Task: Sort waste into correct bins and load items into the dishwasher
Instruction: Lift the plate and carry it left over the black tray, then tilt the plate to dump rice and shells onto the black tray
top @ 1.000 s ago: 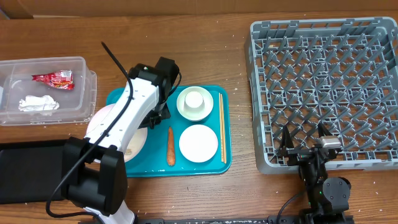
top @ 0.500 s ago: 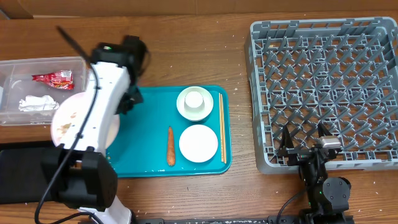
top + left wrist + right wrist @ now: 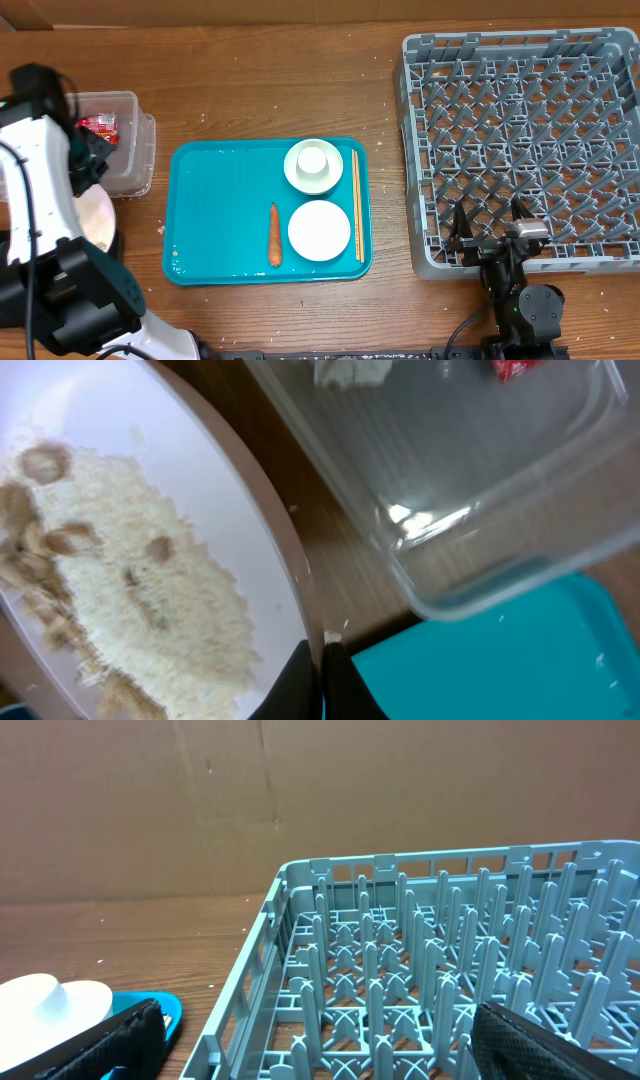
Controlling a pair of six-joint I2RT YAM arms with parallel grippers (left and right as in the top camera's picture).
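Observation:
My left gripper (image 3: 88, 172) is shut on the rim of the large white plate (image 3: 92, 215) and holds it at the far left, in front of the clear tub (image 3: 128, 145). The left wrist view shows the shut fingers (image 3: 322, 672) on the plate (image 3: 215, 480), which carries pale crumbs (image 3: 130, 595). The tub (image 3: 470, 490) holds the red wrapper (image 3: 100, 123) and the white tissue (image 3: 350, 370). The carrot stick (image 3: 274, 235), a bowl (image 3: 320, 230), a second bowl holding the cup (image 3: 314, 158), and the chopsticks (image 3: 355, 205) lie on the teal tray (image 3: 210, 200). My right gripper (image 3: 490, 228) is open and empty.
The grey dish rack (image 3: 520, 130) fills the right side and holds nothing; my right gripper (image 3: 335, 1055) rests at its front edge (image 3: 450, 980). The black tray is mostly hidden under my left arm. The table's back edge meets a cardboard wall.
My left arm has carried the plate leftward off the teal tray, to the far left by the clear tub. The right arm has not moved.

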